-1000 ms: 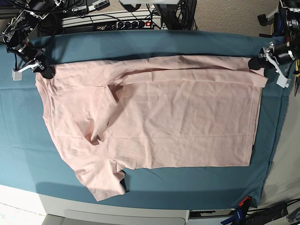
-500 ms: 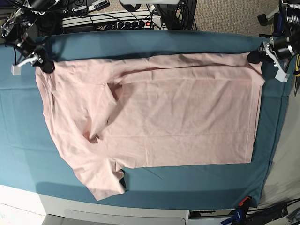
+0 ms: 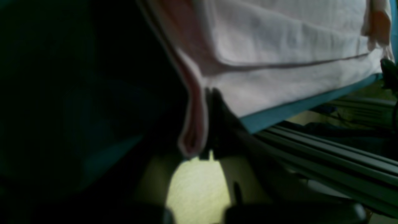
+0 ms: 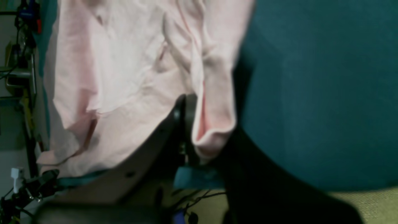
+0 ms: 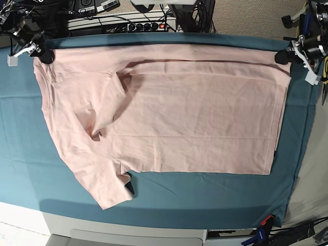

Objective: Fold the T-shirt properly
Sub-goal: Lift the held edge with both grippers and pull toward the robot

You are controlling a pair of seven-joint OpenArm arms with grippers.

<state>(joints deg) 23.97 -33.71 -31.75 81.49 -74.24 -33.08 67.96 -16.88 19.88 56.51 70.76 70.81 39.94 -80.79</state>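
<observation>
A teal cloth (image 5: 20, 148) covers the table. The shirt (image 5: 174, 118) lies rumpled on it, its far edge held up. The left gripper (image 5: 287, 55) and right gripper (image 5: 42, 54) each pinch a far corner. They should lift evenly and keep the edge tight

It looked like a robotics lab: a cloth-draped desk (image 5: 205, 197), a power strip (image 5: 123, 23) and tangled cables (image 5: 189, 10) behind it.
</observation>
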